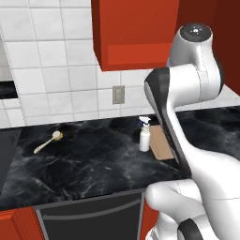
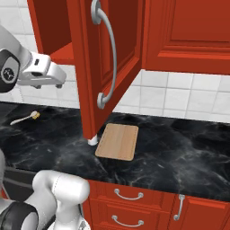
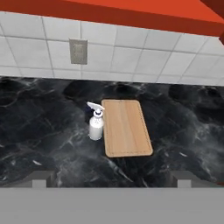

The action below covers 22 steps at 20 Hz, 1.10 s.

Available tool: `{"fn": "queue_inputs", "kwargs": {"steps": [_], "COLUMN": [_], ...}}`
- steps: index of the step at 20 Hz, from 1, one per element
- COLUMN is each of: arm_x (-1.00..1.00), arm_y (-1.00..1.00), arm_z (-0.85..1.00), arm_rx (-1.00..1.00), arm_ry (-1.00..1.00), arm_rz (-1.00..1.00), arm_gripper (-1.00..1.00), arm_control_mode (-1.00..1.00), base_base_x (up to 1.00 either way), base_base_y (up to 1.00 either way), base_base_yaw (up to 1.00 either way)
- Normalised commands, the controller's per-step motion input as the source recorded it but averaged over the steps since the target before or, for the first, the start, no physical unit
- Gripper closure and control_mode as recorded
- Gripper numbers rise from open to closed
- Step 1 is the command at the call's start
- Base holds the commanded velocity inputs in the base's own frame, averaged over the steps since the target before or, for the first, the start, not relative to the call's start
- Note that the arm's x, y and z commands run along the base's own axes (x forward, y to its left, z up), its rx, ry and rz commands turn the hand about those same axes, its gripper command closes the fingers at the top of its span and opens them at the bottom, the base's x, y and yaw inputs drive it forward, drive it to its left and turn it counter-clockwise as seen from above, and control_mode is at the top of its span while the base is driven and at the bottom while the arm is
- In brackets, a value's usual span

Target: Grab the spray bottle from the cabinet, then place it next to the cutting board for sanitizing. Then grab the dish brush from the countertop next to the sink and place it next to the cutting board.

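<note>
Spray bottle [image 3: 96, 124]: translucent white, upright, just beside board.
Cutting board [image 3: 127, 127]: flat tan wood, rounded corners.
Worktop [image 3: 43, 131]: glossy veined black.
Tool [image 3: 111, 178]: spread, empty.

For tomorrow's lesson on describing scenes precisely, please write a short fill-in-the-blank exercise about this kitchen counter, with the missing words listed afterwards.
1. The spray bottle stands upright on the black countertop, right beside the ____.
2. The dish brush lies on the countertop, and its round head is ____ in colour.
3. The door of the red cabinet above the counter stands ____.
4. On the tiled wall above the bottle sits a grey ____.

Missing words: cutting board; tan; open; outlet
</note>
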Motion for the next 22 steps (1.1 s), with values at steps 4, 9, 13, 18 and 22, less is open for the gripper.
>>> {"fn": "queue_inputs", "kwargs": {"steps": [4,9,13,18,22], "arm_x": [-0.01,-0.31,-0.66,-0.61,-0.36], "arm_y": [-0.14,-0.11,-0.11,-0.01,0.00], "arm_z": [-0.54,-0.18,0.00,0.00,0.03], "arm_rx": [0.00,0.01,0.02,0.03,0.04], "arm_ry": [0.00,0.00,-0.05,-0.10,-0.10], "arm_rz": [0.00,0.00,0.00,0.01,0.01], "arm_gripper": [-1.00,-1.00,-1.00,-1.00,-1.00], "arm_control_mode": [-1.00,-1.00,-1.00,-1.00,1.00], "base_base_x": [0.00,0.00,0.00,0.00,-0.29], "base_base_y": [0.00,0.00,0.00,0.00,0.02], "base_base_yaw": [0.00,0.00,0.00,0.00,0.01]}}
